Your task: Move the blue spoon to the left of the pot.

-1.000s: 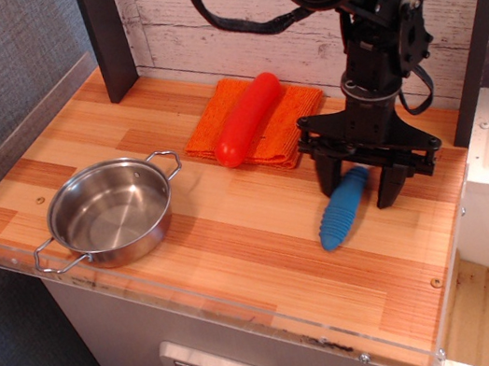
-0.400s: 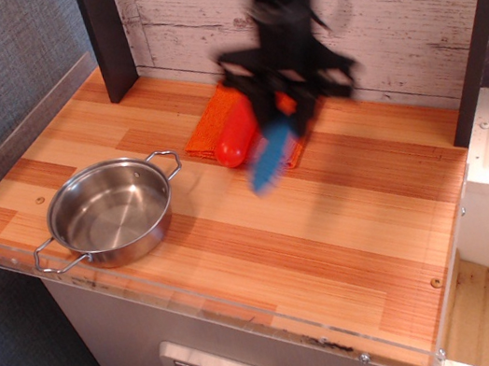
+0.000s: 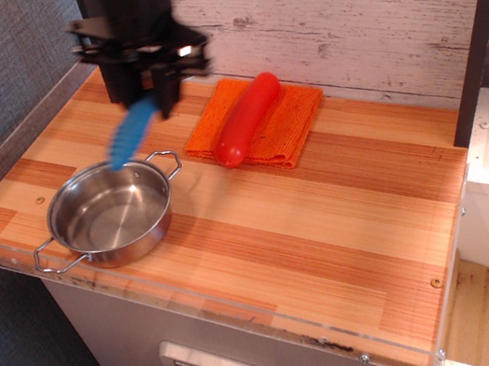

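observation.image: blue spoon [image 3: 131, 133] in gripper [image 3: 147, 96], slanting down-left.

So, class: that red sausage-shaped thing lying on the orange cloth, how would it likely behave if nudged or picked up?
The red sausage looks round and smooth, so it would probably roll sideways if nudged, though the orange cloth under it may slow that. Its glossy skin hints it could slip in a pinch. It keeps a straight shape lying there, so it is probably fairly stiff.
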Available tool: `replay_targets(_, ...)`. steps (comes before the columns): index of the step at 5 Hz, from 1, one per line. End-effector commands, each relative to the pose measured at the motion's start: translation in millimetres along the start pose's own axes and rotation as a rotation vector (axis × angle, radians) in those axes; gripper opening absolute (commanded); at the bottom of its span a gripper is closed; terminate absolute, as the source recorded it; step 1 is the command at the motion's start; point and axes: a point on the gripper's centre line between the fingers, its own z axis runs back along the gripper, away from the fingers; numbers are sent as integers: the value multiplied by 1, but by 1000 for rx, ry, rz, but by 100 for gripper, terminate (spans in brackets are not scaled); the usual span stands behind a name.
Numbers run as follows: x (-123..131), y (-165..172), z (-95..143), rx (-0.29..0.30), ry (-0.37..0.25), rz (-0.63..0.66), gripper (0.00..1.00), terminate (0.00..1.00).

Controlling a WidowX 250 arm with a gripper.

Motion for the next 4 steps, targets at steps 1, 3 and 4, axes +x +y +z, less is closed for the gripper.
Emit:
replay_targets(1,-9,101,-33,10,-16,-94,0,0)
replay_targets(3,-11,150,-49,3,-5,-75,0,0)
replay_targets(4,-12,140,-66,-23,18,-94,0,0)
